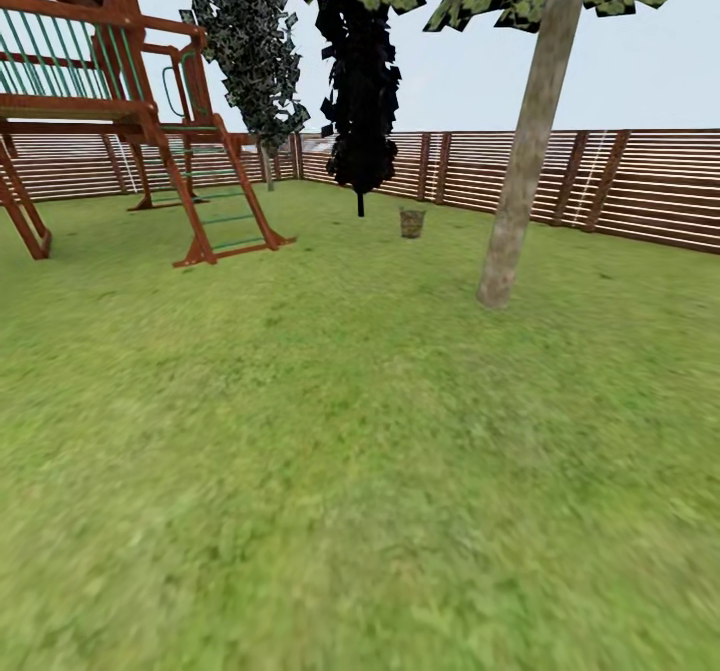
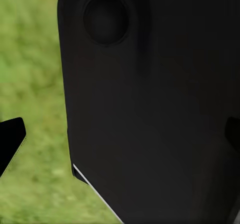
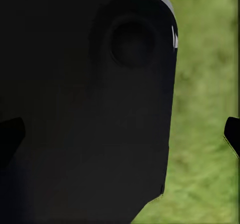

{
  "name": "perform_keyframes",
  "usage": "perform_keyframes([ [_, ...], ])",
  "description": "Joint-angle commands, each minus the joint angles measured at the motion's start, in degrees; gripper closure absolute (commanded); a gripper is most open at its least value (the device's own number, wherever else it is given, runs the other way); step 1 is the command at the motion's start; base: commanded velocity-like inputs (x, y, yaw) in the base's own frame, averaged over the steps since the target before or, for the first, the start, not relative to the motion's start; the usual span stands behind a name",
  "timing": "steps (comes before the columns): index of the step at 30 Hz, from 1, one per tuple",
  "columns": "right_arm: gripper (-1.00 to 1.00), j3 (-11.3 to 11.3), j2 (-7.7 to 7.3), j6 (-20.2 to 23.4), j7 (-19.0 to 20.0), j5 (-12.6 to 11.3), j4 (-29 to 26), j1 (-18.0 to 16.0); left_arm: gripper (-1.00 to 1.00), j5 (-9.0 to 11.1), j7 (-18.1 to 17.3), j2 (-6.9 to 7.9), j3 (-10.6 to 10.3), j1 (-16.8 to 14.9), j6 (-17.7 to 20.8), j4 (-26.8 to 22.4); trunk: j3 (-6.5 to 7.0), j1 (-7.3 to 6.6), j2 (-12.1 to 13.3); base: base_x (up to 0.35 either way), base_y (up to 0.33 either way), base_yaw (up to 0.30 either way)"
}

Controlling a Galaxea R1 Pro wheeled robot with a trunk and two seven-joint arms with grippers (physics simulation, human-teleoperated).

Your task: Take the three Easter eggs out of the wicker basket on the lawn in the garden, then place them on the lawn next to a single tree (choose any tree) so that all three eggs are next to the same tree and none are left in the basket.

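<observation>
Ahead of me the lawn point(image 1: 360, 471) runs to the fence point(image 1: 640, 186). Wicker basket point(image 1: 412, 222) sits far off on the grass, between the cypress point(image 1: 360, 101) on its left and the tree point(image 1: 520, 181) on its right. Playset point(image 1: 120, 121) far left.

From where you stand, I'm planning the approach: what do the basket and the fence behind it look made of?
The wicker basket looks like brown woven wicker, matte, though it is too far off to make out the weave. The fence looks like brown wood: horizontal slats between darker posts, with light showing between the slats.
</observation>
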Motion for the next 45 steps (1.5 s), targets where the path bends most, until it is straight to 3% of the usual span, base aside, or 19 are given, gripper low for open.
perform_keyframes([
  [1, -1.00, 0.03, -0.01, -0.19, 0.00, 0.05, 0.05, -0.03, -1.00, 0.03, 0.01, -0.01, 0.03, 0.03, -0.08, -0.09, -0.04, 0.03, -0.02, 0.336, 0.000, 0.000],
  [33, -1.00, 0.07, -0.02, -0.20, 0.00, 0.16, 0.05, -0.03, -1.00, 0.08, 0.01, -0.01, 0.03, 0.03, -0.08, -0.09, -0.04, 0.03, -0.02, 0.336, 0.000, 0.000],
  [45, -1.00, 0.10, -0.01, -0.22, 0.00, 0.16, 0.05, -0.03, -1.00, 0.04, 0.01, -0.01, 0.05, 0.03, -0.08, -0.09, -0.04, 0.03, -0.02, 0.336, 0.000, -0.126],
])
